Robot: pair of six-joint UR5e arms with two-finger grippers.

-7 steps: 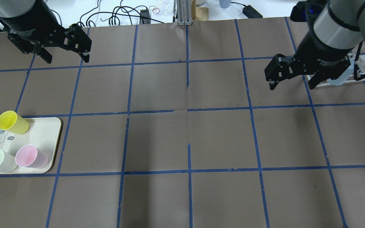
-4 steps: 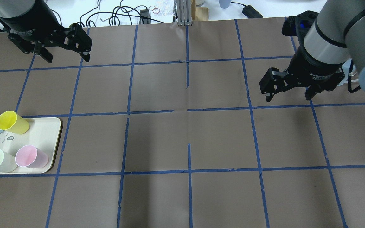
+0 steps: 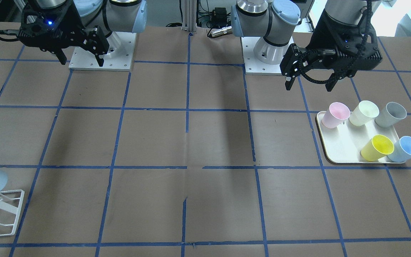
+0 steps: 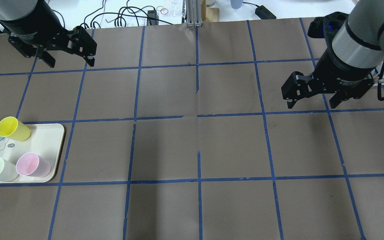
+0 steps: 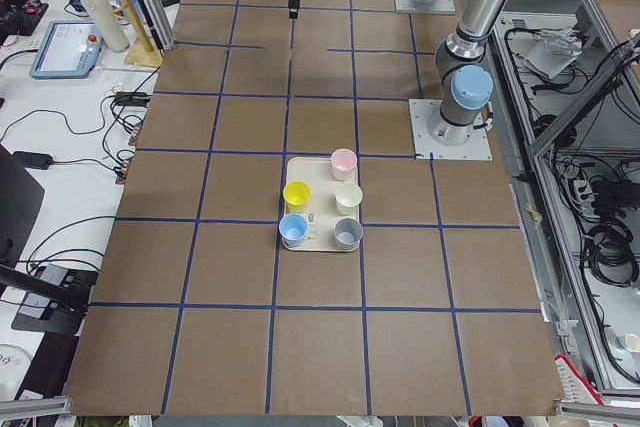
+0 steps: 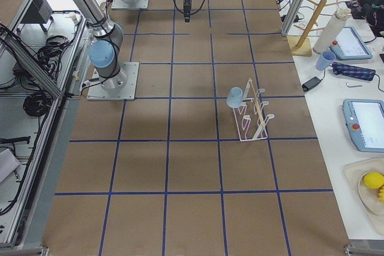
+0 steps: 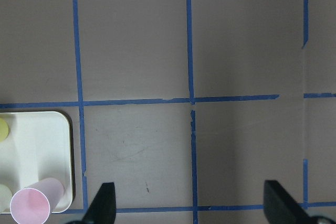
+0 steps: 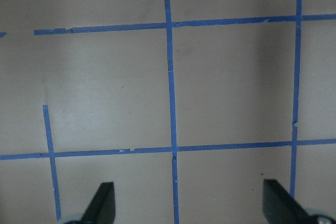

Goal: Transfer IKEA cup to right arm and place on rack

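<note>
The IKEA cup (image 6: 234,96) sat tilted on a slanted rod of the rack (image 6: 251,118), on the rack's robot-facing side and clear of the table surface. The rack stood toward the robot's right end of the table (image 3: 155,135), near the operators' edge; in the overhead view the right arm (image 4: 358,43) covered it. The right gripper (image 4: 312,104) hung above the table, well apart from the rack, fingers spread wide with nothing between them. The left gripper (image 4: 71,62) hung over the opposite half, likewise spread and unloaded; its wrist view showed taped surface between the fingers (image 7: 102,205). Near it lay the cream tray (image 3: 341,142), carrying five upright cups: a pink cup (image 3: 335,114), a pale green cup (image 3: 364,112), a grey cup (image 3: 391,114), a yellow cup (image 3: 377,147) and a paler blue cup (image 3: 405,149). Tray and rack lay well apart, toward opposite ends. Between them the brown covering showed only blue tape lines (image 4: 232,115). Beyond the operators' edge, cables (image 4: 125,16) lay on a white bench.
</note>
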